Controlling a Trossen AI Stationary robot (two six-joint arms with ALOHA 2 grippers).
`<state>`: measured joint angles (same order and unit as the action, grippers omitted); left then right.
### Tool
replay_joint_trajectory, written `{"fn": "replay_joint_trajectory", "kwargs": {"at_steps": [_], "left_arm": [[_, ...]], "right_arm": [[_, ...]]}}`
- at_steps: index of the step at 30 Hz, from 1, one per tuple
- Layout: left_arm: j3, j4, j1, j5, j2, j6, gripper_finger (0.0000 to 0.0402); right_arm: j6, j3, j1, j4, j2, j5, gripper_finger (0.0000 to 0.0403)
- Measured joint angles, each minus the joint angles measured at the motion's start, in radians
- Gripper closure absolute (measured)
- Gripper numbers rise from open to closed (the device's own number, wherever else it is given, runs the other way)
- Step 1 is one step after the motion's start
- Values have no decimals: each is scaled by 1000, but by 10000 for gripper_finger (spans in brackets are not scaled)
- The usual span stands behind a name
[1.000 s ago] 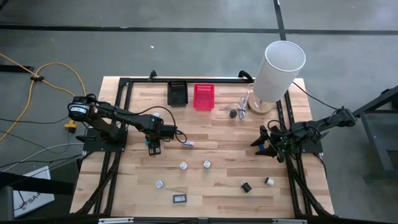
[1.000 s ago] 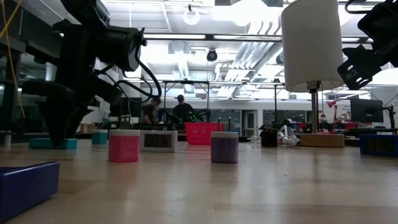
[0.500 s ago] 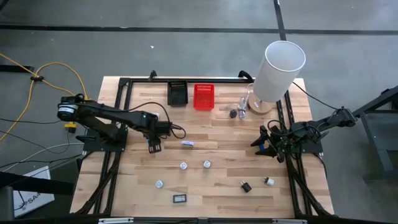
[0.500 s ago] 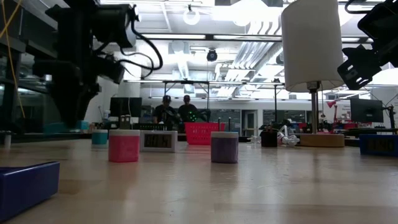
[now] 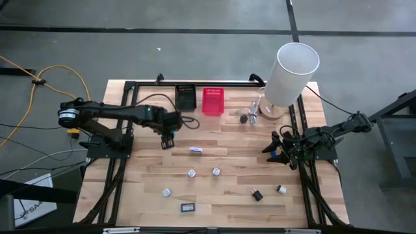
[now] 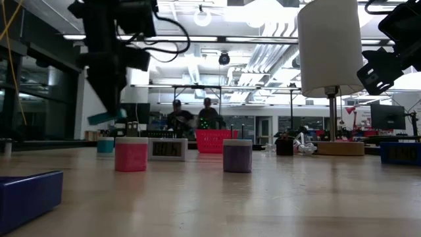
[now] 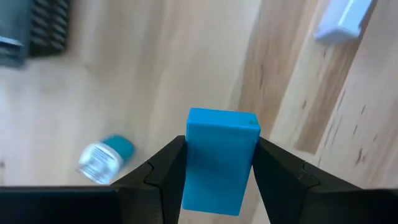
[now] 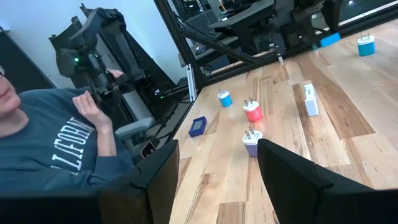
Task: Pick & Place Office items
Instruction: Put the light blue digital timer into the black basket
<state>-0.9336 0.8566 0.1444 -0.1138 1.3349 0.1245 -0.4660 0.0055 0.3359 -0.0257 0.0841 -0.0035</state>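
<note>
One teal piece (image 7: 221,160) sat clamped between your left tool's (image 5: 168,139) fingers, lifted clear of the desk (image 5: 227,156) just short of the black basket (image 5: 185,98), presumably on its way there for dropping. You had the right tool (image 5: 281,149) parked at the desk's right edge, fingers spread wide and empty, away from the loose pieces.

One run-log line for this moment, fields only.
left gripper: shut on teal piece, raised near black basket | right gripper: open, parked at right table edge | white-blue bar: on table
</note>
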Motion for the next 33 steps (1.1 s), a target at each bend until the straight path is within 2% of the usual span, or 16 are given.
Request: {"fn": "replay_joint_trajectory", "kwargs": {"at_steps": [8,19,27,33], "left_arm": [[-109,18,105,-4,50,-85,243],[-377,129,227,6,265,-266,243],[-552,250,359,113,420,-399,243],[-574,245,450,153,455,-498,243]], "right_arm": [[0,0,0,0,0,0,199],[0,0,0,0,0,0,199],[0,0,0,0,0,0,199],[0,0,0,0,0,0,199]]}}
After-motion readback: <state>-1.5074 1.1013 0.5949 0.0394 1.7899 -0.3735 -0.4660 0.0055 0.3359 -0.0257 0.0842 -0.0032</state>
